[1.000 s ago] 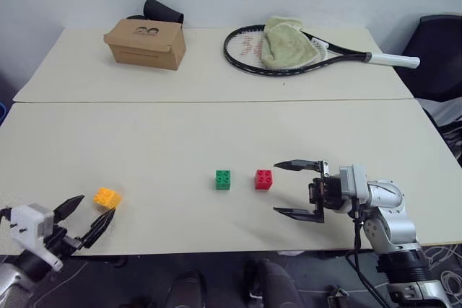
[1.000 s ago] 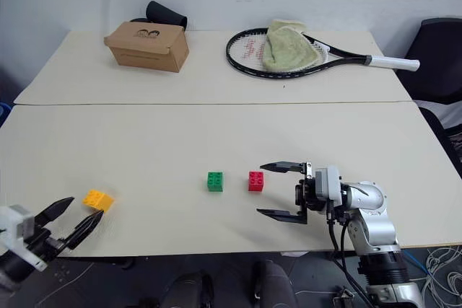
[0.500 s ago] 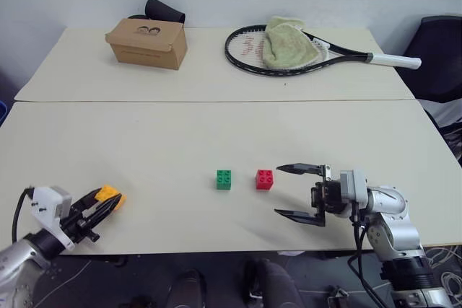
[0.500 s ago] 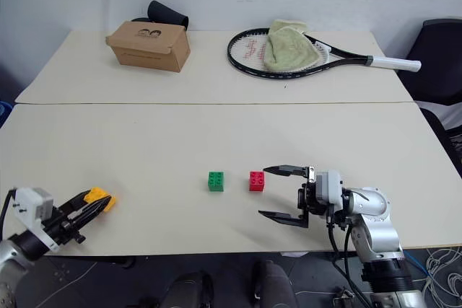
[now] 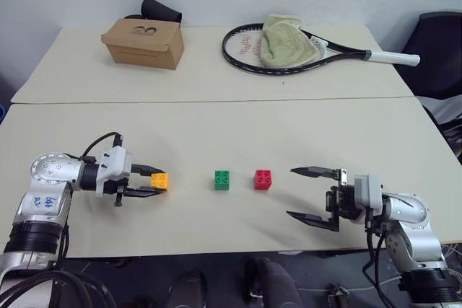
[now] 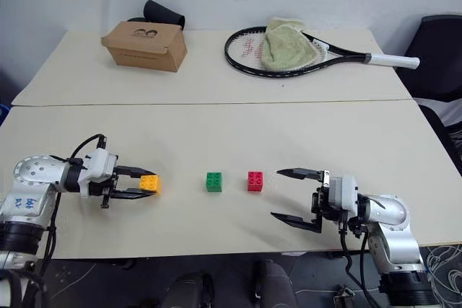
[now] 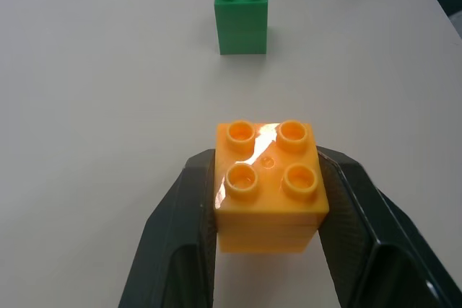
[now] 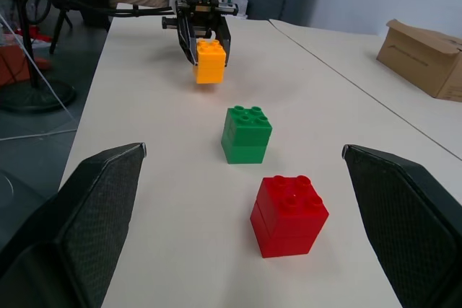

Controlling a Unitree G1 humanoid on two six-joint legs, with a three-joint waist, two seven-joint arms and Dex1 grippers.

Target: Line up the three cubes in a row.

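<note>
The yellow-orange cube point(image 5: 159, 180) is now pinched between the 2 black fingers of the left gripper point(image 5: 153, 182), studs up. 1 second ago it lay alone near the worktop's point(image 5: 216, 128) left front corner with that gripper spread beside it; since then the fingers have closed on its sides and the arm has carried it inward, toward the other 2 cubes. In the right wrist view it seems to hang just clear of the surface, with a shadow beneath.

The green cube point(image 5: 222, 179) and the red cube point(image 5: 263, 179) sit side by side with a small gap, neither of them moved. The yellow-orange cube is to the left of the green one, roughly on their line but with a wider gap.

The right gripper point(image 5: 315, 196) hovers spread wide to the right of the red cube, holding nothing, and has drawn back a little from it.

By my judgement the row needs only this third cube set down beside the green one, at matching spacing and squared to it. The likely risk is nudging the green cube on release.
</note>
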